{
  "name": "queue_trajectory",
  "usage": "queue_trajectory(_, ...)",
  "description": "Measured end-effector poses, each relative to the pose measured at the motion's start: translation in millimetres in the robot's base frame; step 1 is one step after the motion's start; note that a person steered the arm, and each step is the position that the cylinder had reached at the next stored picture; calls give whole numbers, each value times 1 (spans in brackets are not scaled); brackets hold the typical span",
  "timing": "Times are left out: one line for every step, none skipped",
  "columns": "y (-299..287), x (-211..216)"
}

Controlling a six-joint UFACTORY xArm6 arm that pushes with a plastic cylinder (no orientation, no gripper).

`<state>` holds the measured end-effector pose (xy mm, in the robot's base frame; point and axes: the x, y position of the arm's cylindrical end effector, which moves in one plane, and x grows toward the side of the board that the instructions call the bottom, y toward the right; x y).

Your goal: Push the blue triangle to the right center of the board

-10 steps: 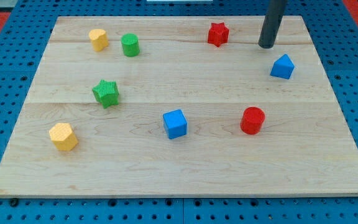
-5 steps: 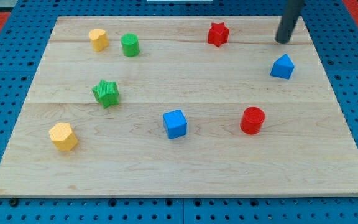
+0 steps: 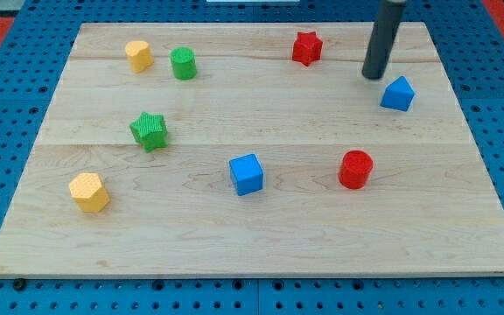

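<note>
Down on the board (image 3: 261, 254), my tip (image 3: 374, 76) has no jaws to open or close, being a bare rod end, and it rests just up and left of the blue triangle (image 3: 397, 94), near but apart. From the view's bottom upward lie a yellow block (image 3: 89, 192), blue cube (image 3: 246, 173), red cylinder (image 3: 355, 169) and green star (image 3: 150, 130). That triangle sits toward the upper right, with the red star (image 3: 306, 47) beyond it.

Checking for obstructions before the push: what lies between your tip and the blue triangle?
Nothing: in the camera view only a short stretch of bare wood separates my tip from the blue triangle.
</note>
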<state>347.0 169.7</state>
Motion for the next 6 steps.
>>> queue_trajectory(-15,18)
queue_trajectory(-3,18)
queue_trajectory(13,18)
queue_trajectory(46,18)
queue_trajectory(49,36)
queue_trajectory(85,57)
